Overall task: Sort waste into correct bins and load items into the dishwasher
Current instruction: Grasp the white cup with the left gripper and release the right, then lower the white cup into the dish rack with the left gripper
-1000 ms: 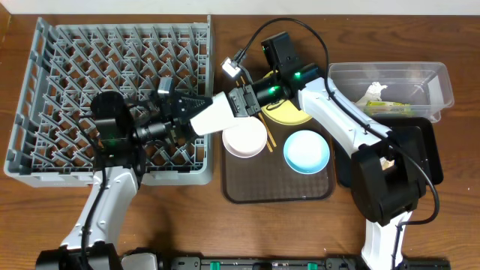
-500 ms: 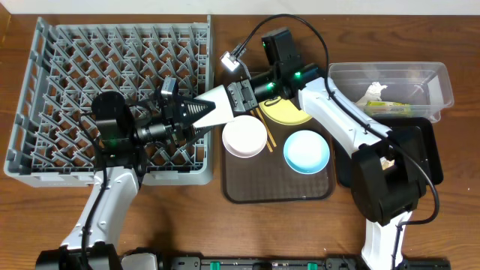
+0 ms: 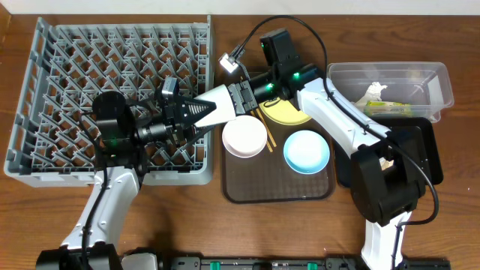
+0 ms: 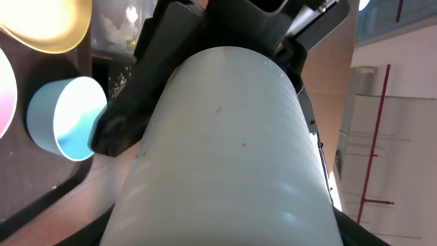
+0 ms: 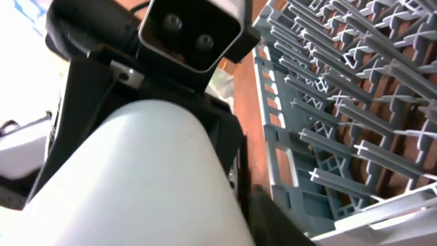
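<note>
The small white cup (image 3: pixel 222 103) is seen clasped along its sides by the left gripper (image 3: pixel 198 111), whose dark fingers are laid over its narrower end. The other end of the cup is met by the right gripper (image 3: pixel 239 97); those jaws are being slackened, and both wrist views are filled by the cup's pale wall. The cup is held lying on its side in the air, above the right edge of the grey dish rack (image 3: pixel 45 161) and just beside the brown tray (image 3: pixel 277 193).

The left forearm is stretched forward over the rack, with the gripper turned rightward high above it. The right arm is reached leftward from its base, bent at the elbow above the black bin.

Compared with a second ago, the left fingers have been advanced further along the cup, and cup and right wrist have been shifted slightly up and left; from half a second ago almost nothing is altered.

On the tray, the white bowl (image 3: pixel 244 138), the light blue bowl (image 3: pixel 306 151) and the chopsticks (image 3: pixel 267 132) are unmoved. Paper scraps (image 3: pixel 374 91) and a green-yellow wrapper (image 3: pixel 388 108) are lying in the clear tub (image 3: pixel 444 84).
</note>
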You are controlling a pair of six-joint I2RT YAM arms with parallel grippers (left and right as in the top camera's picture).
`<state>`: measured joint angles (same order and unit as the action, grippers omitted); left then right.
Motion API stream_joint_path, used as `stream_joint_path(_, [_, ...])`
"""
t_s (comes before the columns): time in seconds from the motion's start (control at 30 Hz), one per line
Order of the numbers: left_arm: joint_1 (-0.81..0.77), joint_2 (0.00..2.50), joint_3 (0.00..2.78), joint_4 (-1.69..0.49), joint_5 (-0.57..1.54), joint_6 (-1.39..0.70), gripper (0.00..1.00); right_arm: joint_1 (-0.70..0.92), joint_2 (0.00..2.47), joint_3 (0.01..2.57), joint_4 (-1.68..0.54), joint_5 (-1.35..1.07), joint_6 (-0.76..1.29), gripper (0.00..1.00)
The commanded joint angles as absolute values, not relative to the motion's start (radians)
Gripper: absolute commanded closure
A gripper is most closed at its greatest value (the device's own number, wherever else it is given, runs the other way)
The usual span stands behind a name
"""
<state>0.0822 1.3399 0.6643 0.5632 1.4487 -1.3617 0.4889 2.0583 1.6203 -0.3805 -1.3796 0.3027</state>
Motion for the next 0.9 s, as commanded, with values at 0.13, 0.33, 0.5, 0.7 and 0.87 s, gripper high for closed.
stream_joint_path(0.13, [0.081,1.341,0.679,0.572,1.42,-1.299,0.64,0.478,2.064,1.621,-0.374,-1.423,0.291,0.44])
stream_joint_path(0.33, [0.102,1.341,0.679,0.641,1.421,-1.292,0.66,0.39,2.064,1.621,-0.369,-1.386,0.288,0.09])
stream_joint_path(0.5, [0.14,1.341,0.679,0.657,1.413,-1.274,0.67,0.288,2.063,1.621,-0.379,-1.294,0.279,0.01])
stream_joint_path(0.7, [0.179,1.341,0.68,0.657,1.33,-1.219,0.68,0.227,2.011,1.622,-0.522,-1.148,0.172,0.01])
stream_joint_path(0.87, [0.231,1.341,0.699,0.656,1.27,-1.219,0.7,0.256,1.886,1.641,-0.737,-0.839,0.054,0.01])
